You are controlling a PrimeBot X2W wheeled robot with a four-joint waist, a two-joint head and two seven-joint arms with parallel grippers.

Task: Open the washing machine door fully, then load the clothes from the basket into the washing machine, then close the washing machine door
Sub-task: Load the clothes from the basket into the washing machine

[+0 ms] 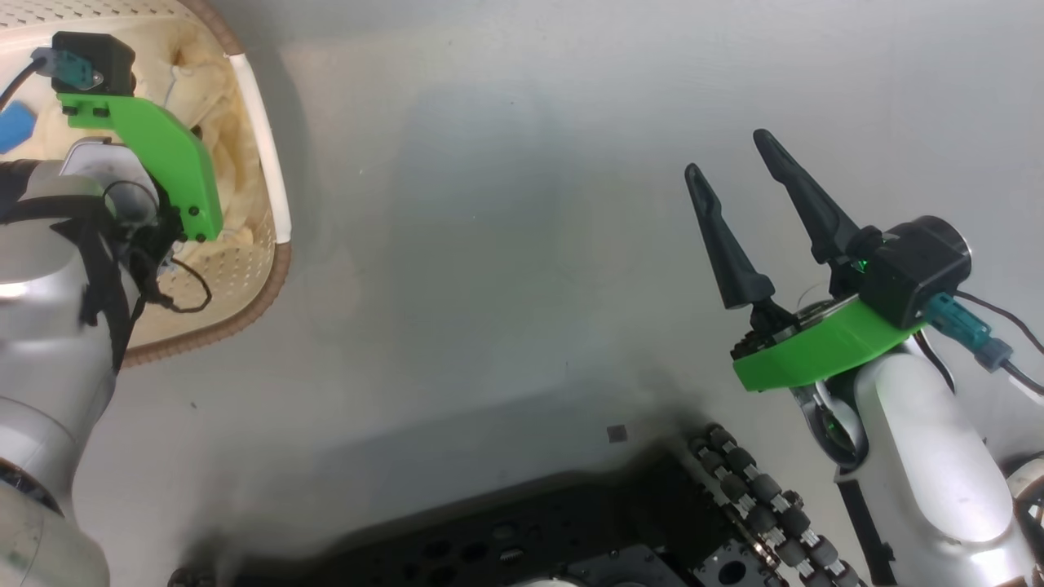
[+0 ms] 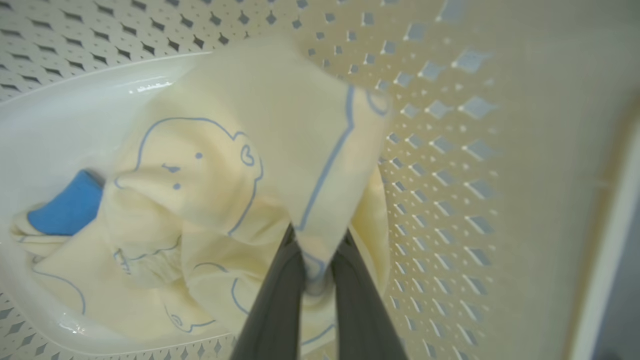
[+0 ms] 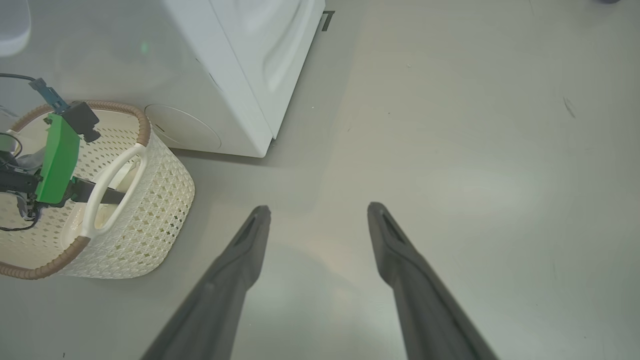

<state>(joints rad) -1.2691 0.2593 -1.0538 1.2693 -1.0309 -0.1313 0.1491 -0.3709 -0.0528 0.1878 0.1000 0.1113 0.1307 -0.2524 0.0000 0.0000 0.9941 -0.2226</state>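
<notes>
Left claw (image 2: 317,237) is clamped on a thin fold of the cream garment (image 2: 210,170). The cloth is bunched between the two dark fingers (image 2: 280,300) and the jaws are nearly together. The grip sits on an edge fold, not the bulk.

Our read on the step is that we're picking the first piece out of the basket (image 2: 440,150). To do it well:
- lift straight up and slowly, clear of the perforated wall just beside the claw
- confirm the fold holds before swinging toward the washing machine (image 3: 240,75)
- watch for a thin fold slipping out, or a second piece dragging up and dropping on the floor (image 3: 450,150)

Basket contents: a loose pile of cream clothes with blue line drawings. A solid blue patch (image 2: 70,205) sits at the far side of the pile in the left wrist view. The basket's glossy white base shows around the pile. We can't tell how many pieces there are.

In the right wrist view the basket (image 3: 160,210) stands on the floor just beside the washer's front corner, with the left arm's green mount (image 3: 57,155) reaching down into it. The head view shows its brown rim (image 1: 269,285) at upper left.

Right claw (image 1: 727,152) is spread wide and holds nothing. It hangs over bare floor, well apart from the basket.

From these views we can't tell what's in the drum or how the door stands.
</notes>
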